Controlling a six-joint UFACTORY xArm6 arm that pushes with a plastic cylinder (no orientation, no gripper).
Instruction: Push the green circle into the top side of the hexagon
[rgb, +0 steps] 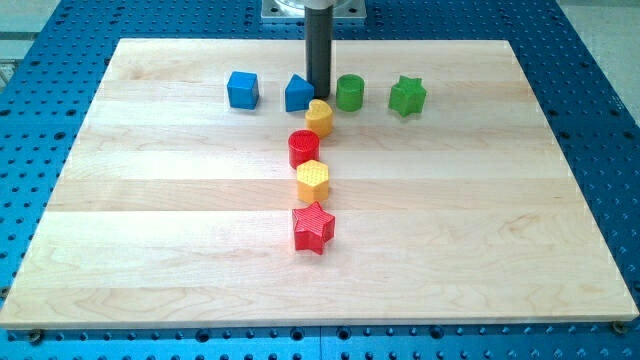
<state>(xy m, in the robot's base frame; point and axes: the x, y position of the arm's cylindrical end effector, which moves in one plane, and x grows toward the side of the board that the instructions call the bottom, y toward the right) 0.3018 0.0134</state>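
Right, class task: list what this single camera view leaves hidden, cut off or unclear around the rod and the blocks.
- My tip: whether it touches the yellow heart cannot be told; it sits between the blue pentagon-like block and the green circle.
- That blue block's right edge: covers part of the rod; shape uncertain.
- Rod's upper part: cut off by the view's top.
- Yellow hexagon: its top side is crowded by the red cylinder; contact unclear.
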